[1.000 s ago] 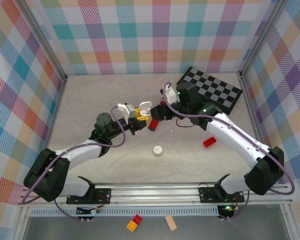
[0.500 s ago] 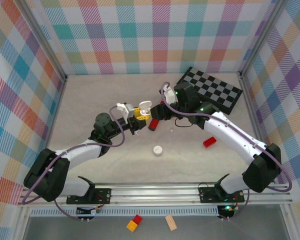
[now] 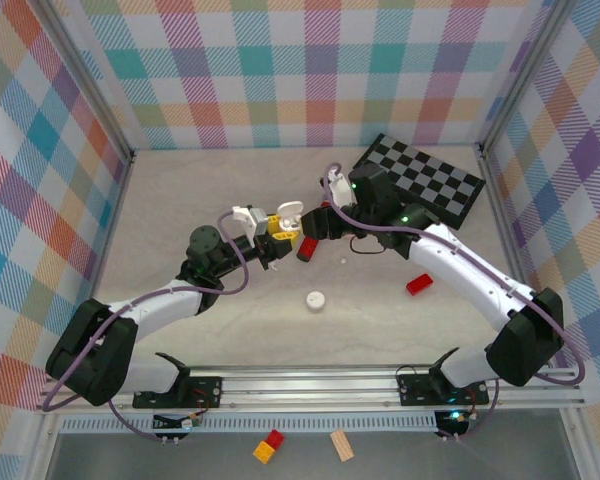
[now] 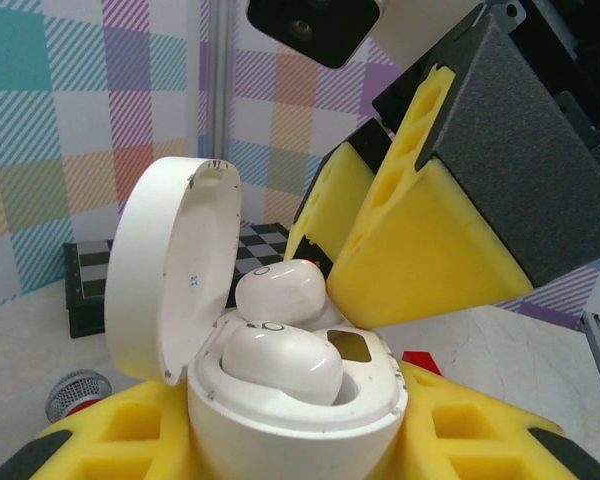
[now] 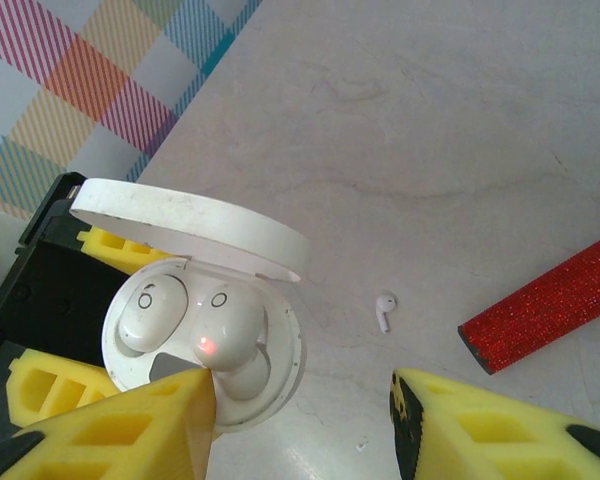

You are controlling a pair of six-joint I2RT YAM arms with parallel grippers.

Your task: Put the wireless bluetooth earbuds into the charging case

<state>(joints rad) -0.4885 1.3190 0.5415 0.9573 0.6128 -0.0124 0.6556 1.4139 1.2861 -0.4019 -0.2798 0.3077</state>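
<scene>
On the ledge below the near rail lie a red-and-yellow block [image 3: 270, 445] and a wooden block [image 3: 342, 445]. Farther in, on the table [image 3: 180, 190], sit a small round white object [image 3: 316, 299] and, to its right, a red block [image 3: 418, 285]. Beyond them the left gripper [image 3: 276, 232] is clamped on the open charging case [image 4: 290, 400], with its lid tilted back. Two white earbuds [image 5: 145, 305] lie side by side inside it, one showing a red light. The right gripper [image 5: 300, 420] hangs just over the case, jaws apart and gripping nothing, one yellow pad at the rim. A loose earbud [image 5: 384, 310] lies on the table near the case, beside a glittery red microphone [image 5: 540, 310]. A checkerboard [image 3: 420, 185] lies at the far right.
</scene>
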